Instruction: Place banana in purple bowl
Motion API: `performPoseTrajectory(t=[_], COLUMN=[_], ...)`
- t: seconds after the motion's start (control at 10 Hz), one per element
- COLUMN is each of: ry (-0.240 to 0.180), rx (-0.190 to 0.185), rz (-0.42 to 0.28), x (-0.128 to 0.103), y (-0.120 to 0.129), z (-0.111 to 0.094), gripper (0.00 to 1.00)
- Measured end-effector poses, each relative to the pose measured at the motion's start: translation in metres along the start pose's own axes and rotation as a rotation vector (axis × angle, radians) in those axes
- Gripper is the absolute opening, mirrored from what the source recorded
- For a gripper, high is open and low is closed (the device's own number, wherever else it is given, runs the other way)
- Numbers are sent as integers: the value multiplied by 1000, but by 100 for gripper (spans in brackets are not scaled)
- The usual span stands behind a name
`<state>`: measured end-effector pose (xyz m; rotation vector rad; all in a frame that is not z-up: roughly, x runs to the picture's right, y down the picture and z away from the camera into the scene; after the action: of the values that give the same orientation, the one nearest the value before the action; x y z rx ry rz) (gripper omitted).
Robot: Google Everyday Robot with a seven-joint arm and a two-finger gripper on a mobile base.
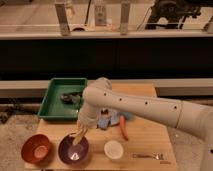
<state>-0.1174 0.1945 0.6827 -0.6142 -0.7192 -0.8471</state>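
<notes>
The purple bowl (70, 151) stands on the wooden table near its front edge, between the orange-red bowl and the white bowl. My gripper (81, 128) points down just above the purple bowl's far rim. It is shut on the banana (78, 137), a pale yellow piece that hangs from the gripper at a slant. The banana's lower end reaches into the bowl's opening. The white arm comes in from the right and hides the table behind the bowl.
An orange-red bowl (36, 148) stands left of the purple one and a small white bowl (113, 149) right of it. An orange carrot (123, 127) and a blue object (105, 121) lie behind them. A green tray (52, 102) with dark items stands at back left. A utensil (150, 156) lies at front right.
</notes>
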Motion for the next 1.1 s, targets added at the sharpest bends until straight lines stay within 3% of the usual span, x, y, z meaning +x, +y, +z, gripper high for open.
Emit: performPoseTrajectory(t=[0.2,0.6,0.9,1.1], ry=[20,65,79,57], rx=[-36,-116,-137,-146], rz=[-63,-153,-156,-155], x=[-18,-28,-24,-23], y=[-17,-20,-14,-11], z=[15,57,63,62], gripper=[7,47,75,80])
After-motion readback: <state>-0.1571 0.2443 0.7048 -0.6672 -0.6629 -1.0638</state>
